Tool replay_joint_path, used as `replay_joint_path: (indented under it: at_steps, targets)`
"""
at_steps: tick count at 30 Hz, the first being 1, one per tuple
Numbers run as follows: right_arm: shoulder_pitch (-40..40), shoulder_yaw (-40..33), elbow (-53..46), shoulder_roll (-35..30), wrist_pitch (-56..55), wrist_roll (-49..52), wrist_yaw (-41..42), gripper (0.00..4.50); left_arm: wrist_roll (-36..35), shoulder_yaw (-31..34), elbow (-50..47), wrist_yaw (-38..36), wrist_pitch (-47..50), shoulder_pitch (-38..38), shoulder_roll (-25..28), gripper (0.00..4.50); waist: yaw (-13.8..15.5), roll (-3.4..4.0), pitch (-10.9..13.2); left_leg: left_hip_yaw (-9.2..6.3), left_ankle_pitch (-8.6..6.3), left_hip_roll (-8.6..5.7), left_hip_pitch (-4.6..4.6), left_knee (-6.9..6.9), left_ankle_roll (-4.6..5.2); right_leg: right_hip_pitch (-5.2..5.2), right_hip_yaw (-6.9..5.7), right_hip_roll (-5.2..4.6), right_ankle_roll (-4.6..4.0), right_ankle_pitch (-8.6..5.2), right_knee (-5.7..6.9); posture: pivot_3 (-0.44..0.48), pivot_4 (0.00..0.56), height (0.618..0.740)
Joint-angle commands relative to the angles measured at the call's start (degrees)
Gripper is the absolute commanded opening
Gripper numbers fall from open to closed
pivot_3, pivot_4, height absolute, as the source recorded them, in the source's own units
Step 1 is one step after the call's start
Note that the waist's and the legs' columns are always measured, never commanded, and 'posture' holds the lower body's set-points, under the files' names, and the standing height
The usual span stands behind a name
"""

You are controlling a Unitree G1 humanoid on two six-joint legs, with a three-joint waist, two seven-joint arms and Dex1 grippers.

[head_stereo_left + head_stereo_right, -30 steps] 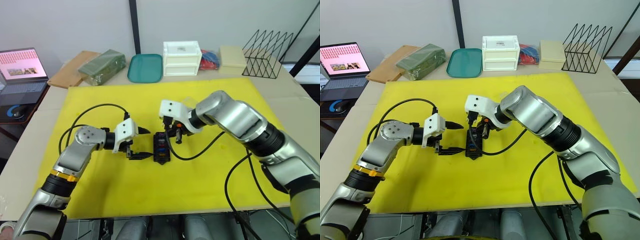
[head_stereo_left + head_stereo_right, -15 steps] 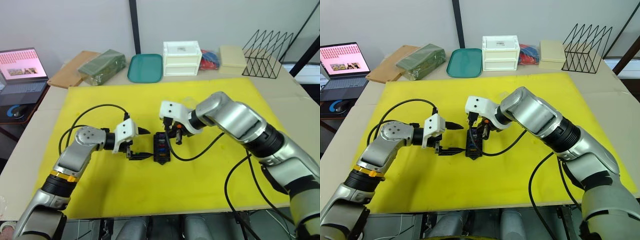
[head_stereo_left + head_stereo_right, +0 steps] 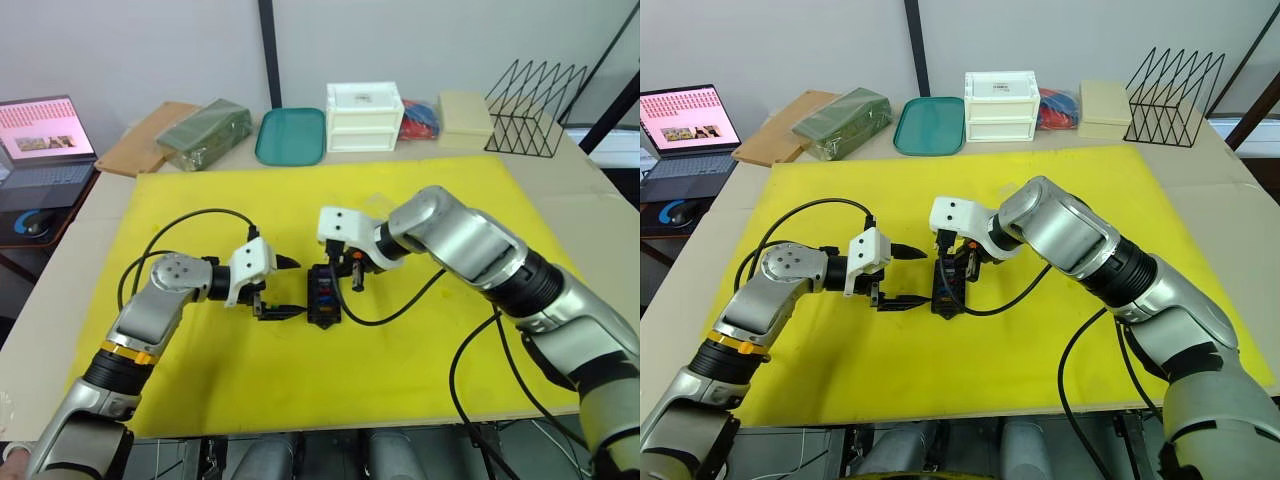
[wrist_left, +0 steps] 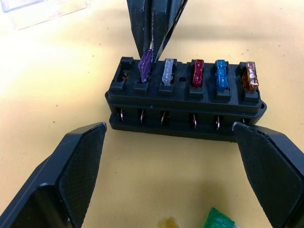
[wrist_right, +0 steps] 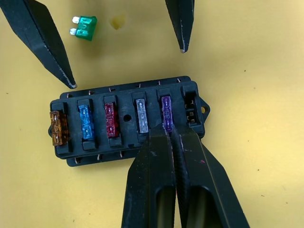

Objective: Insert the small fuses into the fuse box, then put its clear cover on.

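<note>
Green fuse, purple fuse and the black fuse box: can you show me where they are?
green fuse (image 5: 84,27), right wrist view, middle of its body.
purple fuse (image 5: 166,112), right wrist view, its top face, in its slot.
fuse box (image 4: 190,105), left wrist view, its front wall.

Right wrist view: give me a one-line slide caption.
Right gripper seats the purple fuse in the fuse box; green fuse lies loose.

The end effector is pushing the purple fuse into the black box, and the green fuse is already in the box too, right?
Not quite. The green fuse lies loose on the yellow mat beside the fuse box, as the right wrist view shows. The right end effector is indeed at the purple fuse in its slot.
</note>
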Motion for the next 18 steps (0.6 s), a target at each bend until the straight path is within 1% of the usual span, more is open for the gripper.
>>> replay_joint_path:
  at_steps: [1,18]
  targets:
    - [-0.46,1.15,0.53,0.62,-0.82,-1.01,1.22,0.10,-0.27,0.33,-1.59,0.32,-0.23,0.35,-0.24,4.50,-0.01,0.00,0.00,0.00,0.00,0.00,0.00,0.00,0.00,0.00,0.00,0.00,0.00,0.00,0.00,0.000,0.150,0.740]
    - [-0.68,0.82,2.29,2.02,-2.22,-4.06,3.88,0.10,-0.06,0.43,-1.73,0.57,-0.29,0.62,-0.42,4.50,-0.03,0.00,0.00,0.00,0.00,0.00,0.00,0.00,0.00,0.00,0.00,0.01,0.00,0.00,0.00,0.000,0.150,0.740]
